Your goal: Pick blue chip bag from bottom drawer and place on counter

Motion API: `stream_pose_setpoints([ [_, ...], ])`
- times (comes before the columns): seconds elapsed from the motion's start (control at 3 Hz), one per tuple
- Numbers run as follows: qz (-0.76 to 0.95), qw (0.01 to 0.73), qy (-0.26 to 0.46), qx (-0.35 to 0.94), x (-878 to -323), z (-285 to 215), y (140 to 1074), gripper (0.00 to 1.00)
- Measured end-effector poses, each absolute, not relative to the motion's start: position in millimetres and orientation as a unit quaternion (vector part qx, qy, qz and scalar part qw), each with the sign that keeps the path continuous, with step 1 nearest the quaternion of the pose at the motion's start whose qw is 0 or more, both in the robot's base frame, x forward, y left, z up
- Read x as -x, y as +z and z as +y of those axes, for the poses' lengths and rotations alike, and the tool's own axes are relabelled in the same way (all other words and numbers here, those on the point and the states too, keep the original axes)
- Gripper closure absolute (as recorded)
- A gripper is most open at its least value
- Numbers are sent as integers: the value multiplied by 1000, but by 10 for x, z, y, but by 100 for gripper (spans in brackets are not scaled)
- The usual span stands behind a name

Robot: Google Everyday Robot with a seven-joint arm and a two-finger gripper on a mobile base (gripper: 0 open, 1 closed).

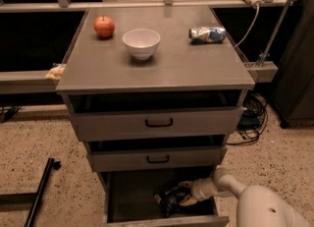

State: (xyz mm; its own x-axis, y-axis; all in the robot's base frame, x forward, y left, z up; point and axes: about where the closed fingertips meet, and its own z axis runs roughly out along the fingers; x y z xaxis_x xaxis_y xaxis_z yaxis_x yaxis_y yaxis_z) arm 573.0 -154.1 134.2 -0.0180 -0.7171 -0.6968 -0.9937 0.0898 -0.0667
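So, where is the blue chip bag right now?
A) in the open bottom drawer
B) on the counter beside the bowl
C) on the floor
A: the blue chip bag lies inside the bottom drawer, toward its right side, and the gripper is down in that drawer at the bag.

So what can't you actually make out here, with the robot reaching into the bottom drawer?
Camera view, the only one:
The pincer sits in the bottom drawer at the blue chip bag; shadow hides whether it holds the bag.
The bag's print: too dark and small.
The robot arm: cut off by the lower edge.
The upper drawers' insides: hidden under the counter.
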Motion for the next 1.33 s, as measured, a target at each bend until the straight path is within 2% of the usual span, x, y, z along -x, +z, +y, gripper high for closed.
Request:
stream_pose_setpoints([
  [0.67,683,310,215,625,-5581,-1591,1646,97],
  [1.33,687,326,198,618,-5351,-1671,2206,100],
])
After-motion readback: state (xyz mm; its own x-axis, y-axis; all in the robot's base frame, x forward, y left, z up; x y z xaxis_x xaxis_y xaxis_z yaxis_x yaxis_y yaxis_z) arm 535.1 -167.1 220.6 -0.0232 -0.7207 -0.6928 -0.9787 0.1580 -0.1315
